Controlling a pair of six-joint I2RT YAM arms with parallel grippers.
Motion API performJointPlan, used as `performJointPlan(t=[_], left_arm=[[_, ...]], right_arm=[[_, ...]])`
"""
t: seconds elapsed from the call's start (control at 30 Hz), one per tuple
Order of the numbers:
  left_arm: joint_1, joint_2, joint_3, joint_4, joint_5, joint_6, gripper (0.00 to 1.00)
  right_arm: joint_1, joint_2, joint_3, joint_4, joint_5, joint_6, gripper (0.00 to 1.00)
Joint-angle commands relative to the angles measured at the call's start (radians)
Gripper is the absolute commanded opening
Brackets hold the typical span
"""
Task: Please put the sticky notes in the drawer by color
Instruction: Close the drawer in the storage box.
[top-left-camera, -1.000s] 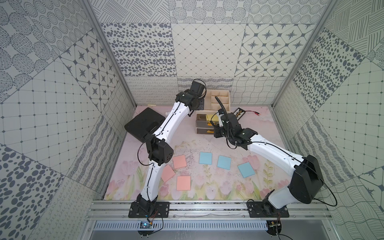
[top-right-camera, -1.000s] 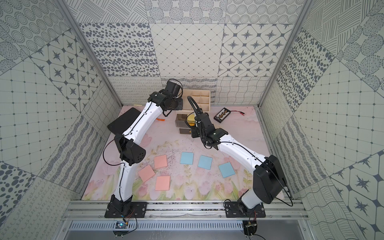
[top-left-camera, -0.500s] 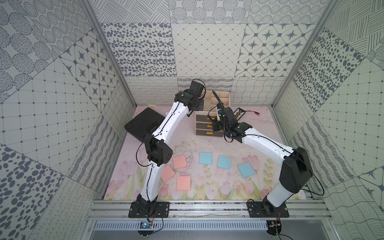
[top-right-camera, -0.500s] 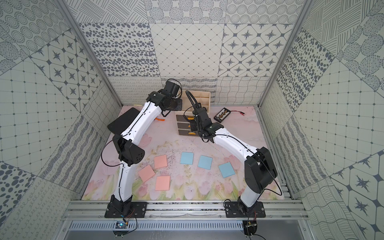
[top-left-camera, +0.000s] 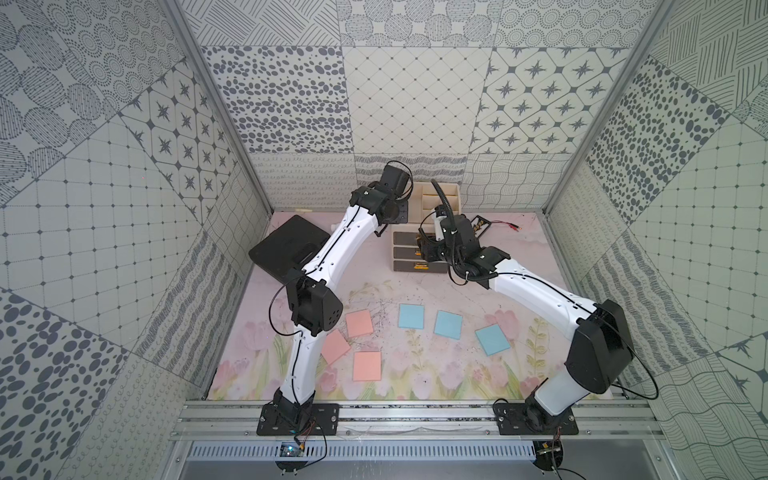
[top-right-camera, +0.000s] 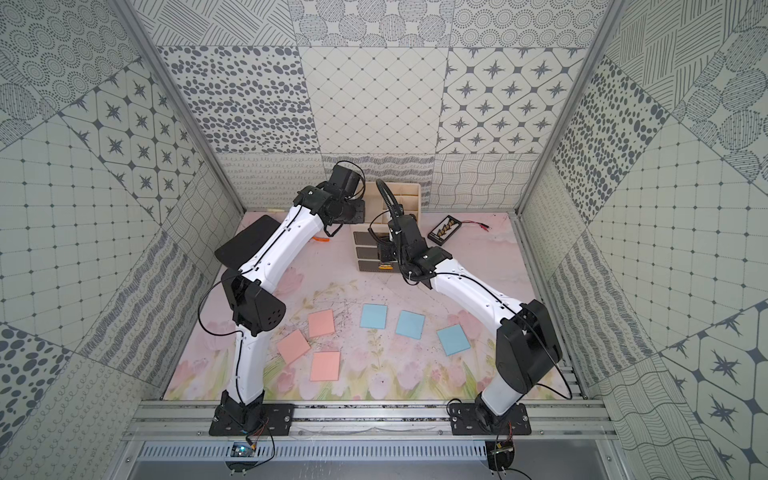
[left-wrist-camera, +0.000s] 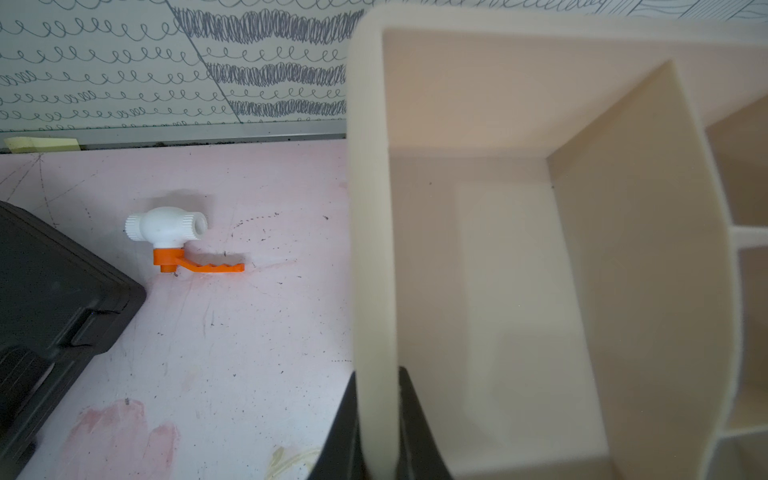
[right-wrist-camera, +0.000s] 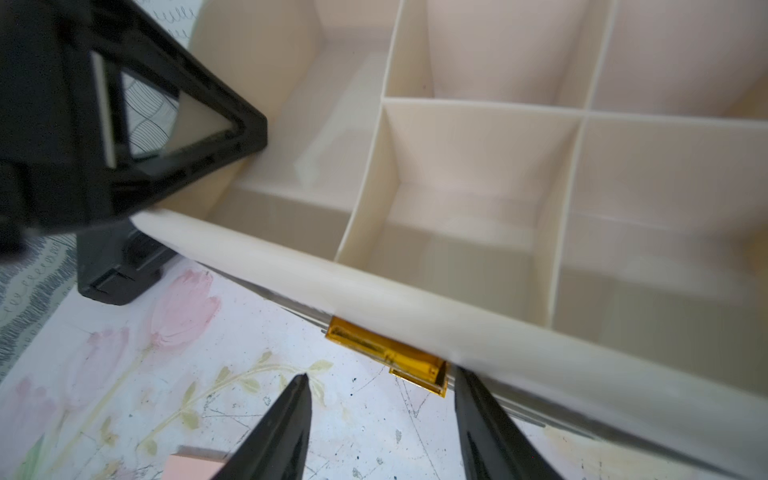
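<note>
Three pink sticky notes (top-left-camera: 359, 323) (top-left-camera: 334, 347) (top-left-camera: 367, 366) and three light blue sticky notes (top-left-camera: 412, 316) (top-left-camera: 448, 324) (top-left-camera: 493, 340) lie flat on the floral mat near the front. The cream drawer unit (top-left-camera: 404, 251) stands at the back, its three dark drawer fronts pushed in. My left gripper (left-wrist-camera: 377, 372) is shut on the unit's cream side wall (left-wrist-camera: 370, 208). My right gripper (right-wrist-camera: 381, 374) is open just in front of a gold drawer handle (right-wrist-camera: 382, 349) and holds nothing. A pink note's corner (right-wrist-camera: 191, 467) shows below it.
A black case (top-left-camera: 286, 247) lies at the back left, with a white valve with an orange lever (left-wrist-camera: 166, 228) beside it. A black battery box with a red wire (top-left-camera: 482, 226) sits right of the unit. The unit's top has open compartments (right-wrist-camera: 469, 174).
A drawer that stood pulled out with yellow inside is now pushed in. My right gripper has gone from shut to open at the handle. The left arm has not moved.
</note>
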Motion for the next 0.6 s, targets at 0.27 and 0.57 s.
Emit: performJointPlan(t=[0.27, 0.57], left_arm=[[-0.025, -0.129, -0.205, -0.014, 0.07, -0.114, 0.22], [-0.025, -0.194, -0.304, 0.053, 0.099, -0.106, 0.25]], right_arm=[[-0.003, -0.236, -0.572, 0.749, -0.119, 0.596, 0.52], [0.073, -0.174, -0.724, 1.085, 0.093, 0.72, 0.48]])
